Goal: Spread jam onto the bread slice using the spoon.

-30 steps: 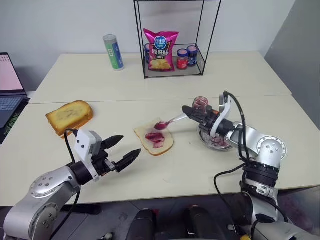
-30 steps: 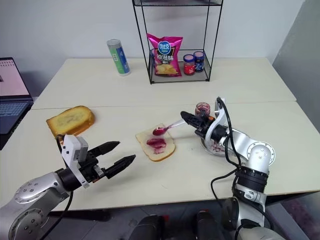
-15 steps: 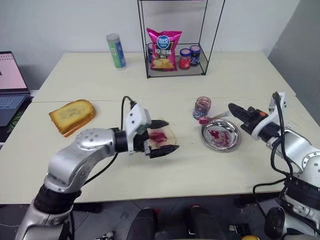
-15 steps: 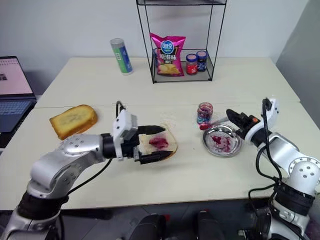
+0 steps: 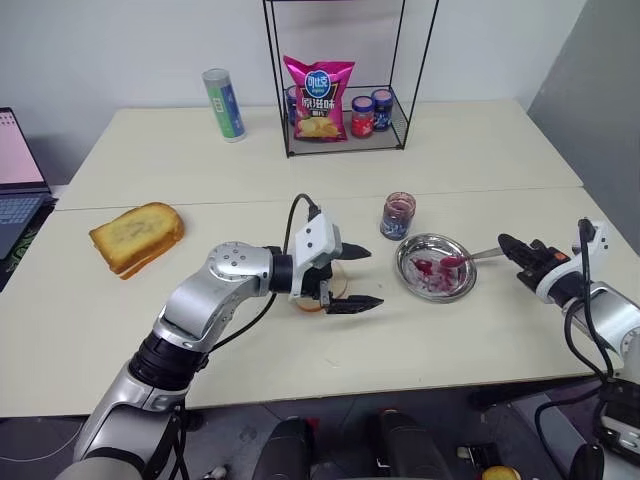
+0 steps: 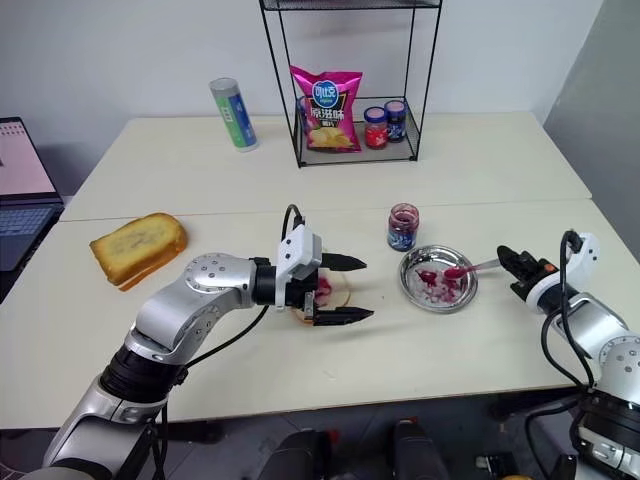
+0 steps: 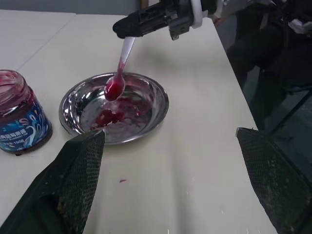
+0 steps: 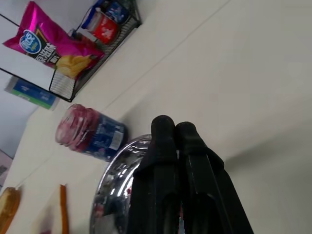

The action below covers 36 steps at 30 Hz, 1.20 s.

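Note:
The bread slice [image 6: 338, 289] lies mid-table with a purple-red smear of jam [image 6: 322, 290]; my left arm hides most of it. My left gripper [image 5: 372, 277] is open, its black fingers well above the table and past the slice, pointing toward the round steel dish [image 5: 412, 286]. My right gripper [image 5: 505, 243] is shut on the handle of the spoon [image 5: 472, 256]. The spoon's red-stained bowl hangs over the dish, which holds more jam [image 7: 109, 117]. In the left wrist view the spoon [image 7: 122, 66] slants down from my right gripper [image 7: 122, 27].
An open jam jar [image 5: 398, 215] stands just behind the dish. A toasted slice [image 5: 135, 235] lies at the left. A wire rack with a chip bag [image 5: 318, 98] and small jars, and a can [image 5: 223, 103], stand at the back. A laptop [image 5: 15, 190] sits far left.
My right gripper carried the spoon from above the bread rightward to over the dish. My left gripper swung in from the front left and now hovers high above the bread slice, its fingers reaching past it.

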Each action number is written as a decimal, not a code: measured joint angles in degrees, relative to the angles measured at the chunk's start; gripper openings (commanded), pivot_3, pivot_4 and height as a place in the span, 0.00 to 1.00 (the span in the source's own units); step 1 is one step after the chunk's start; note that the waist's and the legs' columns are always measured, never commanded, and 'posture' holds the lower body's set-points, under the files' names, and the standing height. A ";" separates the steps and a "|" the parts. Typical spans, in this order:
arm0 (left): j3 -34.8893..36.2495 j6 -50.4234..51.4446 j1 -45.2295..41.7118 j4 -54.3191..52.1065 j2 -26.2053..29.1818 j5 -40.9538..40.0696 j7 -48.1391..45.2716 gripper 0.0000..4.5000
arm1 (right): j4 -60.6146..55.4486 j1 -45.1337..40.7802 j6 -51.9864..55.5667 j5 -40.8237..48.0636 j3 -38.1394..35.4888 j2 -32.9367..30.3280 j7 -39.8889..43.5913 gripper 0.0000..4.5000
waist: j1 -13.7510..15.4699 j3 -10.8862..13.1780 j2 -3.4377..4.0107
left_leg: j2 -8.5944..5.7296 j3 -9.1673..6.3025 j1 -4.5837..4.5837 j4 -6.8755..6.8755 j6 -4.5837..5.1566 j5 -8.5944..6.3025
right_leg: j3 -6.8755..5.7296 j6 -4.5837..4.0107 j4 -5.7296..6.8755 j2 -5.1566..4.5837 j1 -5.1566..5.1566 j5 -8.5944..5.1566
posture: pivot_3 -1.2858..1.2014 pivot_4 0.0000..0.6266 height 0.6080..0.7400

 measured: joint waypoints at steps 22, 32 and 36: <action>0.13 0.19 1.77 -2.30 -0.78 0.88 0.47 1.00 | 18.01 -7.73 -1.47 -6.26 -0.41 -4.00 10.89 0.68 | 0.12 0.00 0.00 | -0.03 0.06 0.03 0.05 0.00 0.00 | -0.02 0.03 0.04 0.00 0.04 0.02 | 0.52 0.24 1.00; 7.09 3.32 2.22 -1.78 3.25 -0.12 1.69 1.00 | 19.27 -8.81 -5.30 -15.20 3.36 -13.86 16.43 1.00 | 0.09 0.03 0.06 | 0.00 0.18 0.06 0.04 0.00 0.00 | -0.04 0.03 0.06 0.00 0.01 0.02 | 0.52 0.24 1.00; 14.01 4.55 3.97 0.67 9.12 -0.94 1.43 1.00 | 10.01 -6.17 -7.36 -22.30 12.89 -21.35 25.75 1.00 | -0.37 0.03 0.05 | 0.15 0.16 0.15 0.02 0.00 0.00 | 0.01 0.03 0.08 0.11 0.01 0.02 | 0.52 0.24 1.00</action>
